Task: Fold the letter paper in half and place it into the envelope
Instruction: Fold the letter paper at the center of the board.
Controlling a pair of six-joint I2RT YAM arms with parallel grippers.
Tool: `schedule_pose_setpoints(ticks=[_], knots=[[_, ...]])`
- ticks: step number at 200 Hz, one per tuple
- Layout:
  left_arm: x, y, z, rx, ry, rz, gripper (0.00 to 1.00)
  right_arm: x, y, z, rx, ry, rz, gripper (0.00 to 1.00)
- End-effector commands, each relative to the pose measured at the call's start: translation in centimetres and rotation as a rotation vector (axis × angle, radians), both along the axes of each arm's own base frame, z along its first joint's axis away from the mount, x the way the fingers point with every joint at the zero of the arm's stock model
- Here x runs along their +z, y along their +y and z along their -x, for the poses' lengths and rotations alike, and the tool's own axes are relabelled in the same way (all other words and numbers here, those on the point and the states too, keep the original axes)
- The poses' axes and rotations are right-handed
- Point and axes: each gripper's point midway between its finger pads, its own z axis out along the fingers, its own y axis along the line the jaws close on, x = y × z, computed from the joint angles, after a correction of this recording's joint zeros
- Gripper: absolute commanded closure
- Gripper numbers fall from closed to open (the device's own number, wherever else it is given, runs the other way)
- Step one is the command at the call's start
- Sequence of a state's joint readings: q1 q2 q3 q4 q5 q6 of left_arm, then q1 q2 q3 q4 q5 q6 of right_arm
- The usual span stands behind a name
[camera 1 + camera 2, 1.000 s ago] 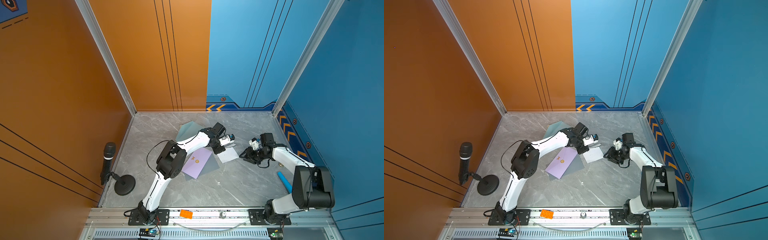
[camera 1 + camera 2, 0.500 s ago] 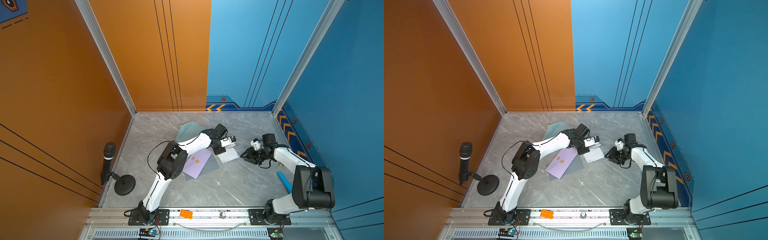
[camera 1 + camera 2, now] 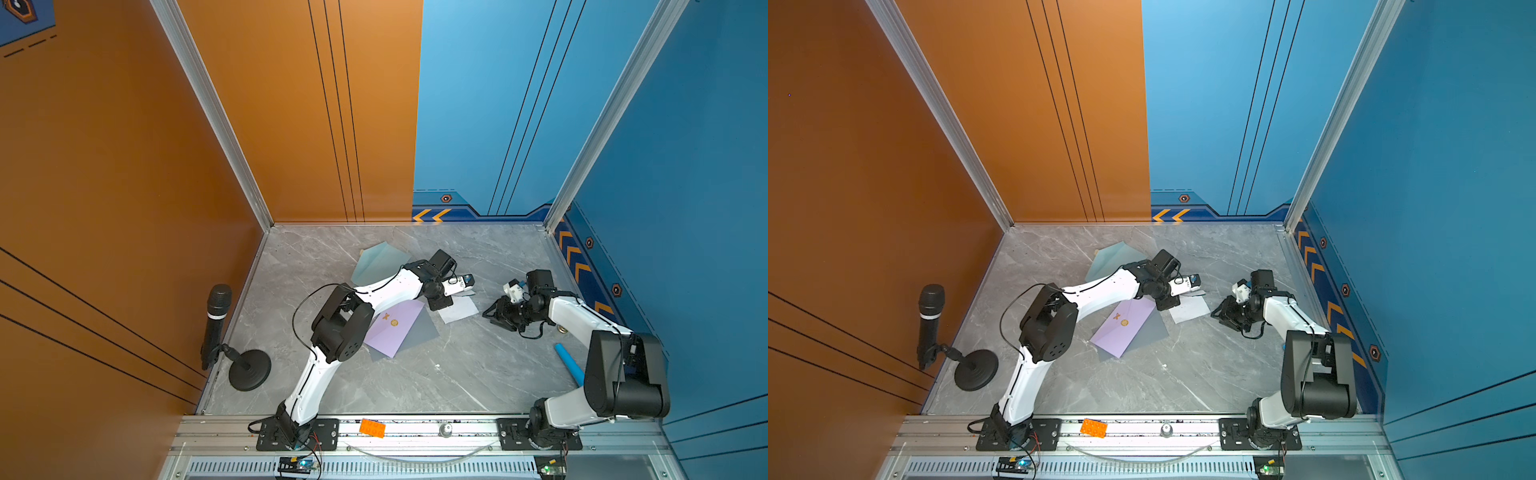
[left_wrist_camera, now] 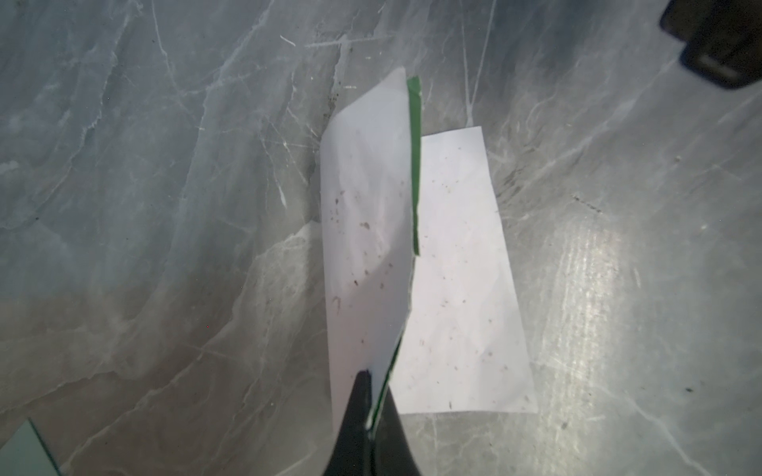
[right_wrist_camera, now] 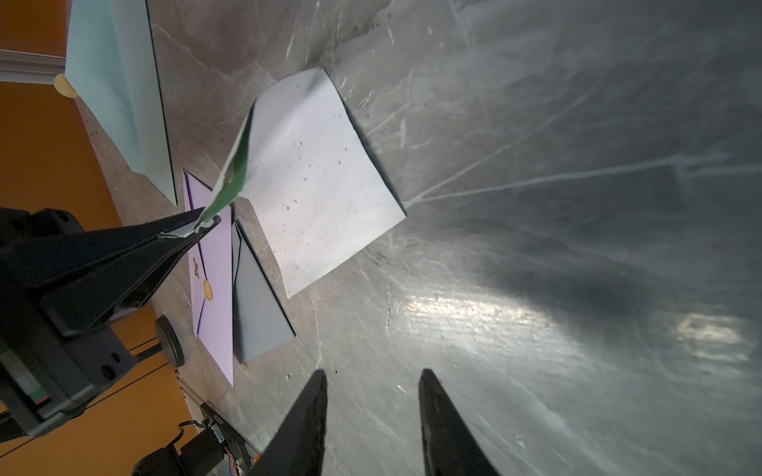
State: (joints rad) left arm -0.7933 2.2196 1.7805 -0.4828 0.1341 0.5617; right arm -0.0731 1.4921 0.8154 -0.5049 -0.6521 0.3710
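Though half flat, one corner of letter paper (image 4: 453,288) within left tool (image 4: 374,397).

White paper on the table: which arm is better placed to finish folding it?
Left. The left gripper is shut on the raised edge of the letter paper; the right gripper hangs open and empty, apart from the sheet.

Your cell has an orange wall (image 3: 124,166) and a blue wall (image 3: 685,208), meeting mid-back, with silver corner posts (image 3: 216,124). The grey marbled table (image 3: 457,382) reflects bright light patches in the wrist views.
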Motion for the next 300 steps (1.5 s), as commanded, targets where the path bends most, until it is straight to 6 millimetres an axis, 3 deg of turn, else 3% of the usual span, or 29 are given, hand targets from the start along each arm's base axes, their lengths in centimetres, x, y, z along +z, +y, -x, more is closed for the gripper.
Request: schedule_pose_setpoints(ticks=[1, 49, 176, 300], knots=[[1.2, -0.4, 1.1, -0.045, -0.026, 0.005, 1.00, 0.1, -0.1, 0.2, -0.003, -0.016, -0.007, 0.61], [1.0, -0.6, 1.8, -0.067, -0.040, -0.007, 1.00, 0.0, -0.4, 0.1, -0.015, -0.016, -0.007, 0.61], [-2.0, -0.9, 4.0, -0.144, -0.151, -0.082, 1.00, 0.4, -1.2, -0.2, -0.044, -0.023, -0.029, 0.61], [-4.6, -0.6, 6.6, -0.403, -0.211, -0.183, 1.00, 4.2, -1.9, -2.6, -0.034, -0.094, -0.015, 0.60]])
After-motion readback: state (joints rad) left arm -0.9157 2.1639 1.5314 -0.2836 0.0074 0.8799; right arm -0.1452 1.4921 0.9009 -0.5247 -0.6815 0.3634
